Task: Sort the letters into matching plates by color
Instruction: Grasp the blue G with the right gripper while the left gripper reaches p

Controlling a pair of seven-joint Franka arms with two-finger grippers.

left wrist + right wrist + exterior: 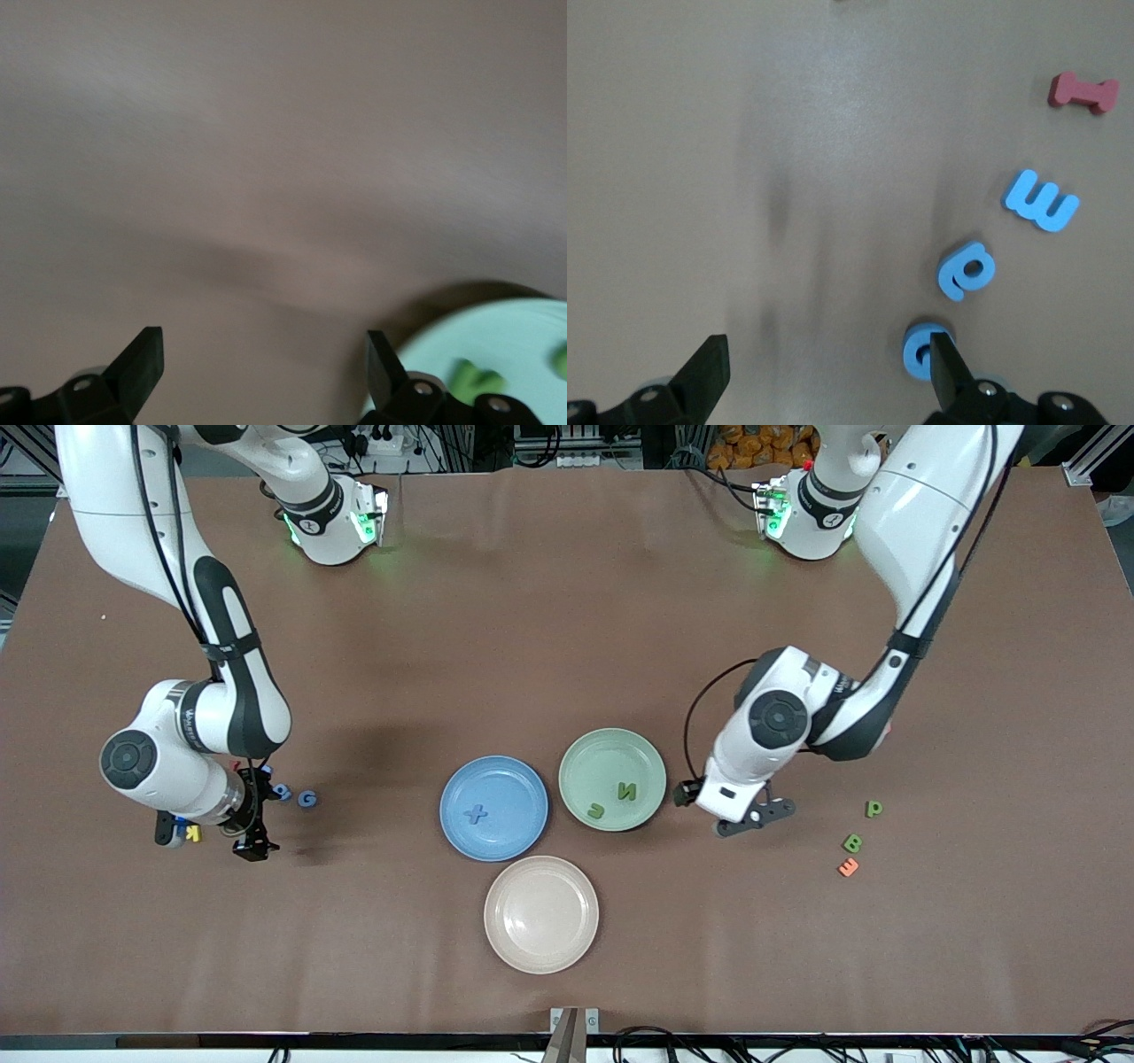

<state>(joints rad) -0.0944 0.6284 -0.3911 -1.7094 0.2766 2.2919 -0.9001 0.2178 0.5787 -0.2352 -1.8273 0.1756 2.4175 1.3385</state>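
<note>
Read on the front view's clock face, the green P (873, 808) is found at about 3 o'clock from the left tool (757, 817), and the green B (852, 842) at about 4 o'clock, well apart from it. The left tool is held with its jaws apart and empty over the table (567, 646), just beside the green plate (656, 766). This arm is judged the nearer one for both.

The right tool (824, 372) is also spread and empty. The blue G (306, 798) is seen at about 2 o'clock from it, just beside one finger, with two more blue letters (963, 270) close by.

Counted:
- **Blue letters:** five, one of them in the blue plate (523, 779).
- **Green letters:** four, two of them in the green plate.
- **Beige plate** (541, 914): one, nothing on it.
- **Other letters:** one orange letter (848, 866), one yellow letter (191, 833) and two red letters (1083, 91).
</note>
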